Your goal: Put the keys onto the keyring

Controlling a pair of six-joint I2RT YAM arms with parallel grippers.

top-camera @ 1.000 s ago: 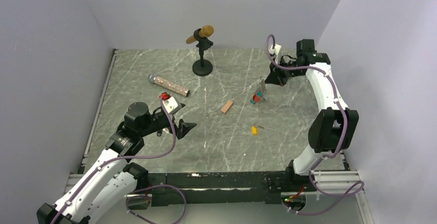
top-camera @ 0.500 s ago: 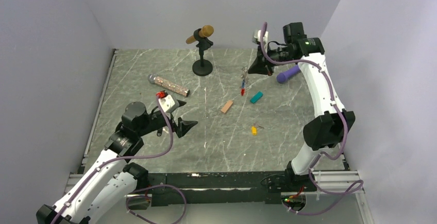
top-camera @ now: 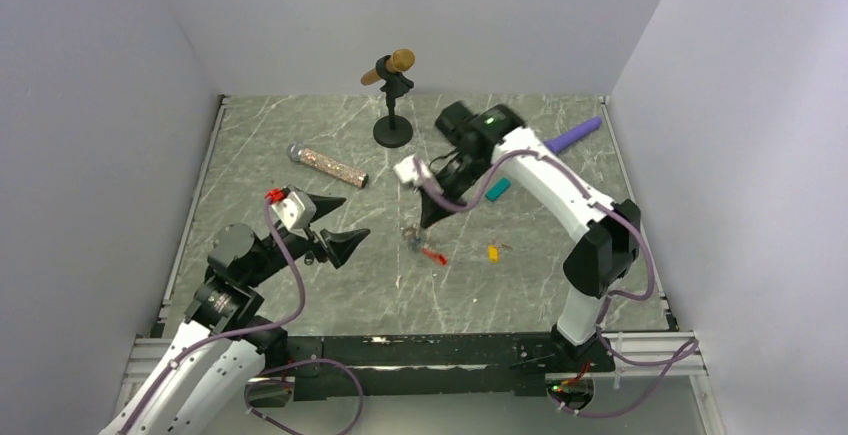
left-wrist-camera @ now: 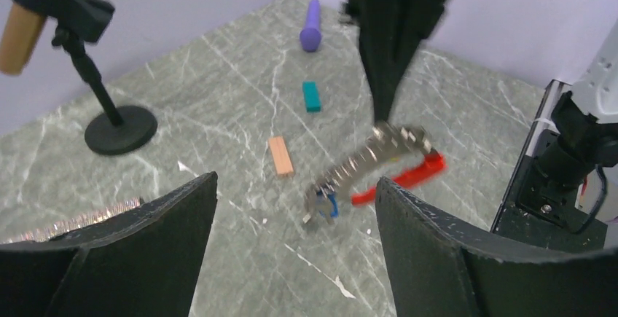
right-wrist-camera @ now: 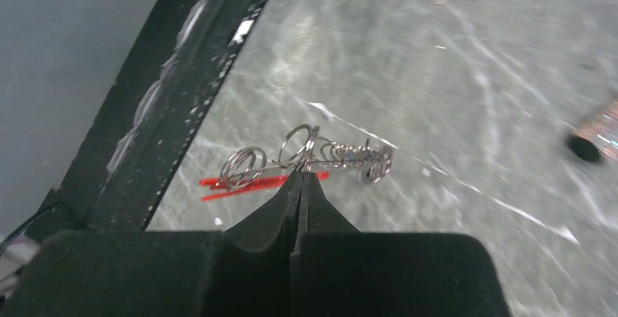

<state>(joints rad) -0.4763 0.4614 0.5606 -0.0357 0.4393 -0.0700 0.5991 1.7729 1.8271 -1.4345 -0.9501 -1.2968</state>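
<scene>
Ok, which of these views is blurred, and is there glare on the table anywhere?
Top external: sharp except for the motion-blurred right arm and gripper, evenly lit, soft shadows, no strong glare on the table. Left wrist: the keyring is smeared, its chain links running together. Right wrist: the red fob shows as doubled streaks, and the table beyond is out of focus with a pale sheen.

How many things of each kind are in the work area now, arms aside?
Microphones (brown microphone on black stand, glittery microphone lying flat): 2
Rectangular blocks (teal block, salmon-orange block): 2
Purple cylindrical stick: 1
Silvery chain keyring with red fob: 1
Keys (yellow-headed key, black-headed key, blue-tagged key on the chain): 3
Total: 9
</scene>
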